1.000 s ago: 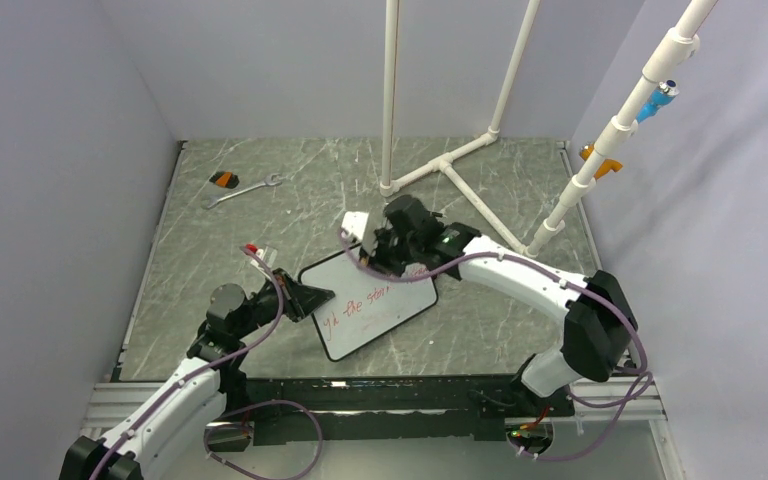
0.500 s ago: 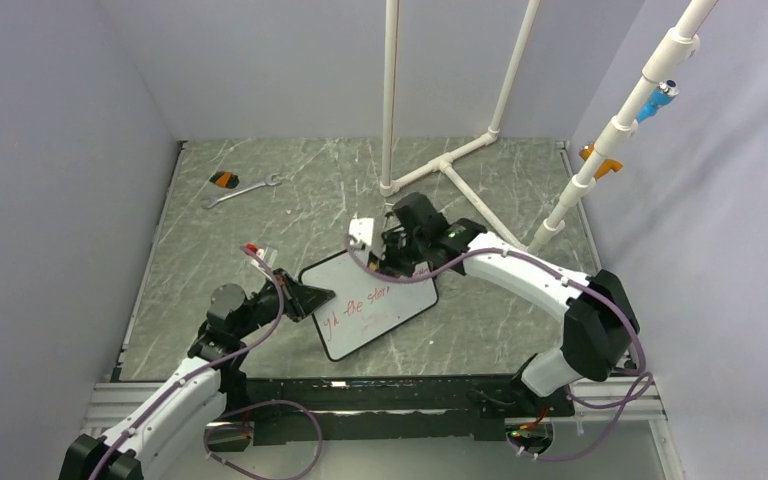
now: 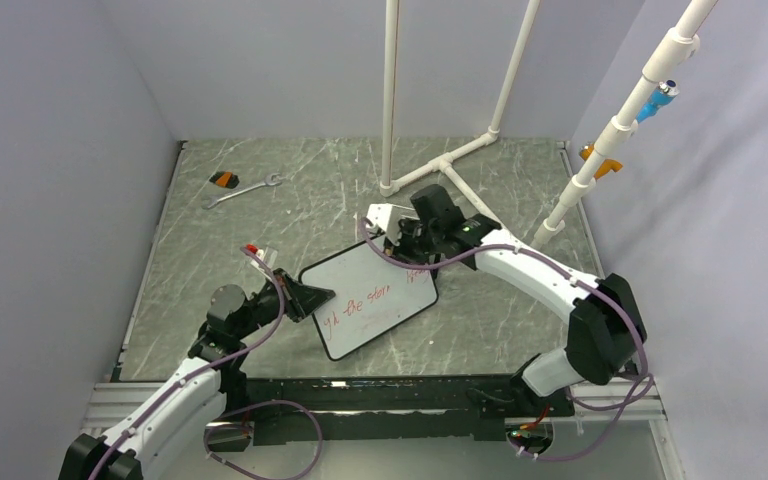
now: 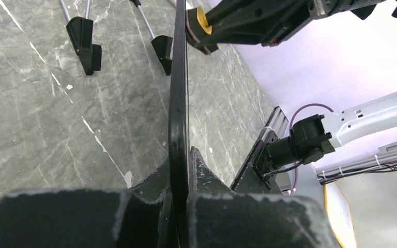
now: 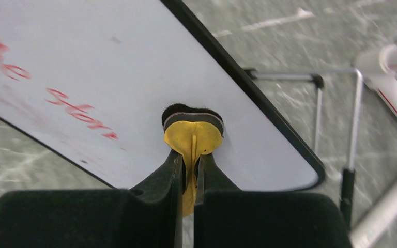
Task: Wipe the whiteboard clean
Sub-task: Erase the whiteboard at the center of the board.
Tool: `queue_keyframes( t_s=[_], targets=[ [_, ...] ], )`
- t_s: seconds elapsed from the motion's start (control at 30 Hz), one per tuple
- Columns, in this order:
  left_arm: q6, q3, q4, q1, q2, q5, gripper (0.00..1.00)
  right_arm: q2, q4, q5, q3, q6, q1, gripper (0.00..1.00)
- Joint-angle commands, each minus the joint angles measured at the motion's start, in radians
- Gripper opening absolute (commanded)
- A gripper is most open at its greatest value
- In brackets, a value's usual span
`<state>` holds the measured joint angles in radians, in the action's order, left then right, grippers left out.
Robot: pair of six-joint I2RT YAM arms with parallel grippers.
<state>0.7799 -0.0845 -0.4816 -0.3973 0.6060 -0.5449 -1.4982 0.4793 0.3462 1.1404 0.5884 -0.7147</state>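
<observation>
Top external: right gripper [image 5: 188, 168] pinching a yellow felt eraser [image 5: 192, 135] had swept right; left gripper [image 4: 180, 168] clamped the black-framed whiteboard [image 3: 365, 270]; red writing [image 3: 358, 301] remained.

- The whiteboard [image 3: 385, 305] is small and rectangular, with a white face, a thin black round-cornered frame and black wire feet.
- Red handwriting crosses its middle.
- The corner towards the white pipe frame [image 3: 440, 165] is blank.
- It sits tilted, near that frame.

Grey marbled tabletop [image 3: 260, 230], lavender walls [image 3: 60, 150], white pipes [image 3: 391, 90].
</observation>
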Motion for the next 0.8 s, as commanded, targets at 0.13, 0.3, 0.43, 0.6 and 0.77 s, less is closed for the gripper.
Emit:
queue_keyframes(
  t_s=[0.13,0.3,0.43,0.6,0.77],
  targets=[
    [0.002,-0.026,-0.157,-0.004,-0.053,-0.086,0.00,0.056,-0.089,-0.161,-0.092,0.044,0.083,0.00],
    [0.006,-0.017,-0.162,0.000,-0.067,-0.082,0.00,0.046,0.000,0.002,-0.084,0.069,0.074,0.00],
    [0.007,-0.014,-0.160,0.002,-0.074,-0.080,0.00,0.068,0.061,0.099,-0.097,0.150,0.015,0.00],
    [0.008,-0.015,-0.162,0.003,-0.069,-0.082,0.00,0.057,0.003,0.021,-0.094,0.085,0.001,0.00],
    [0.005,-0.013,-0.168,0.005,-0.061,-0.082,0.00,0.093,-0.152,-0.173,-0.114,-0.041,0.056,0.00]
  ],
)
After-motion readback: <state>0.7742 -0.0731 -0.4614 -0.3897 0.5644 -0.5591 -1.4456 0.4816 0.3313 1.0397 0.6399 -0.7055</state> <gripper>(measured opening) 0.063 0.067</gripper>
